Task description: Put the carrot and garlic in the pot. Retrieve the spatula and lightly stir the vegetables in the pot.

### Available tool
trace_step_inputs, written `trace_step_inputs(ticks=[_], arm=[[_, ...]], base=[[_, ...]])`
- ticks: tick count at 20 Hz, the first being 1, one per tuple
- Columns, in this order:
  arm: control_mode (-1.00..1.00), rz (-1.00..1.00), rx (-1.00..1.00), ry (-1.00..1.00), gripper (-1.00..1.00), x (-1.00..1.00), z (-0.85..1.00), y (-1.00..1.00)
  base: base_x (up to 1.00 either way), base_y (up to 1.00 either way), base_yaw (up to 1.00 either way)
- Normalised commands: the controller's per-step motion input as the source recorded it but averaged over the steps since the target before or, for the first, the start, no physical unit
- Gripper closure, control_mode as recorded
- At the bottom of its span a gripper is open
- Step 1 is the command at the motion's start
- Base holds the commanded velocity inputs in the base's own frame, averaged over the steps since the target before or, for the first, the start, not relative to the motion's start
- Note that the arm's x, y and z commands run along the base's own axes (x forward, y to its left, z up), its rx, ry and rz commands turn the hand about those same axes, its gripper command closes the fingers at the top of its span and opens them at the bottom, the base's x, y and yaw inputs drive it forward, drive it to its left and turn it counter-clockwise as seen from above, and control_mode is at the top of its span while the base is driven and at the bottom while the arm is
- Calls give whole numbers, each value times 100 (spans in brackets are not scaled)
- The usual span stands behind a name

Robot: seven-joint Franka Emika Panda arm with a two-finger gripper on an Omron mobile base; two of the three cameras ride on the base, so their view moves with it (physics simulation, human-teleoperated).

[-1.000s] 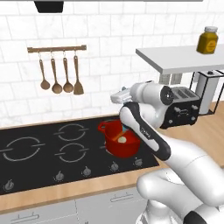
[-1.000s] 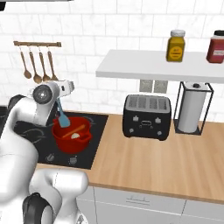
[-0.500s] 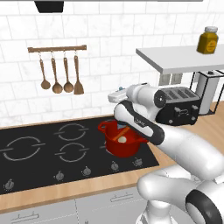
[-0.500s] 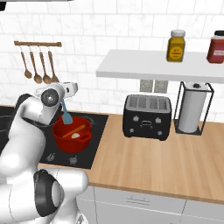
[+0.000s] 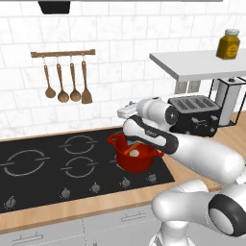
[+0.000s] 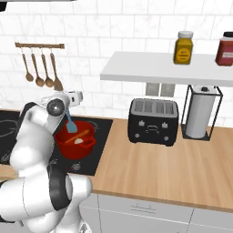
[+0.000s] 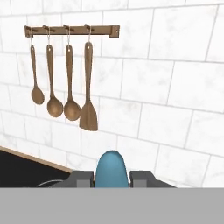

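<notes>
tool (image 7: pixel 112 178) pinching spatula (image 6: pixel 71 126) | blade inside pot (image 6: pixel 89 142) rim, off walls

No readable text, jar labels on the shelf blurred, small mark on the arm's dark band illegible

spatula (image 6: pixel 71 125) blade tip visible inside pot (image 6: pixel 86 146) rim, its handle end showing in hand view with the rest cut off, gripper (image 7: pixel 112 178) fingers partly cropped
</notes>
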Motion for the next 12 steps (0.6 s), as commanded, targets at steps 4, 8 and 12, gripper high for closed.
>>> trace_step_inputs(ticks=[4,8,12], arm=[[-100,0,0,2,100,40,-34,17],[-100,0,0,4,100,38,-38,15],[-100,0,0,0,100,25,-37,0]], base=[[0,0,0],[0,0,0],[0,0,0]])
